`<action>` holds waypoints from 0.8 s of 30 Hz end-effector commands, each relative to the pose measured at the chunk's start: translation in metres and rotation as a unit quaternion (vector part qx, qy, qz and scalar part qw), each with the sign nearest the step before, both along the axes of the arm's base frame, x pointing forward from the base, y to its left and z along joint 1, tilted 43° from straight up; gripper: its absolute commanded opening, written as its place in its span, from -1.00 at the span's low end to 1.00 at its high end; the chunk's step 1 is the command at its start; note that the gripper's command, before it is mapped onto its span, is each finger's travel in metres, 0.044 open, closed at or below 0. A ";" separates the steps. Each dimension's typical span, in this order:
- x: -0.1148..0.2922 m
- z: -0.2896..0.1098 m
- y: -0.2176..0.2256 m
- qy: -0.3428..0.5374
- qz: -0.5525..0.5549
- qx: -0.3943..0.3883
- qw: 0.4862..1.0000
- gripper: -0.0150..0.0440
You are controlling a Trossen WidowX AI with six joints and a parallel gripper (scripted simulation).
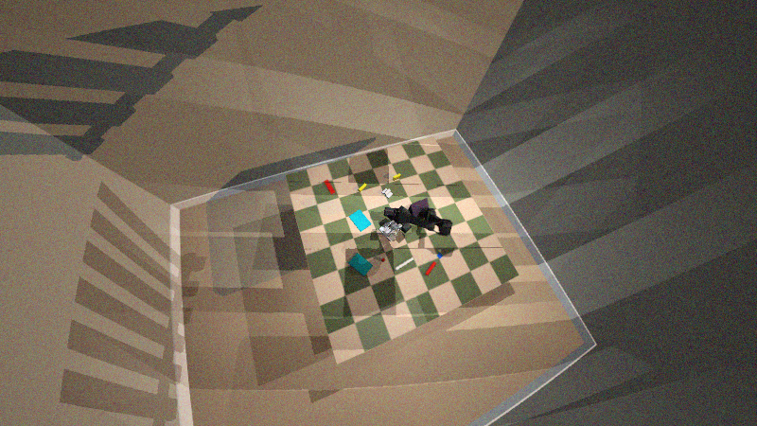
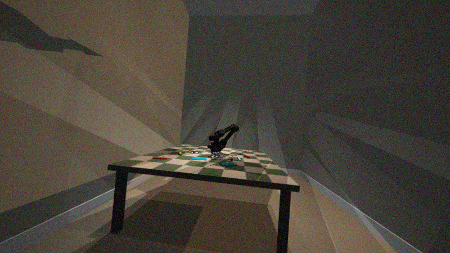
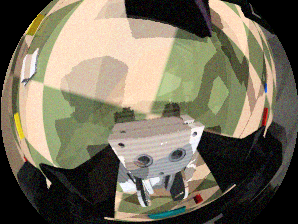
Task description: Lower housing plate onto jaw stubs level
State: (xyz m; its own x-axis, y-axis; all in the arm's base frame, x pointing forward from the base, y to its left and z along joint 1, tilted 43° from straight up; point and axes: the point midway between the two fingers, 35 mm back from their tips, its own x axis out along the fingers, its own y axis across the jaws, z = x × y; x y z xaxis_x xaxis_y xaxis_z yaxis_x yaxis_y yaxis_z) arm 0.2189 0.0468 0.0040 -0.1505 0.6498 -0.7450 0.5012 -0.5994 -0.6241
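The housing plate [image 3: 161, 142] is a pale grey block with two round holes in its facing side, large in the wrist view. My gripper [image 3: 156, 139] is shut on it, with black fingers at its left and right ends. Parts of the two jaws [image 3: 144, 193] [image 3: 178, 186] show below the plate's lower edge, dark with pale edges. The jaw stubs and pins are hidden beneath the plate, so I cannot tell whether it touches them. In the top and exterior views the silvery assembly [image 1: 390, 229] [image 2: 215, 154] is small, right at the gripper, and the plate cannot be told apart.
Two cyan plates [image 1: 360, 220] [image 1: 360, 263] lie near the assembly. A white bar [image 1: 404, 263], a red bar [image 1: 431, 268] and a blue piece [image 1: 439, 256] lie on one side. Another red bar [image 1: 328, 186], yellow pieces [image 1: 362, 187] [image 1: 396, 176] and a silvery part [image 1: 386, 192] lie opposite.
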 end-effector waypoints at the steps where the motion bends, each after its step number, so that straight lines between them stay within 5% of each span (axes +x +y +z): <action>1: 0.000 0.000 0.001 0.002 -0.003 0.002 1.000 0.70; 24: -0.001 -0.004 0.004 0.002 -0.003 0.002 1.000 0.70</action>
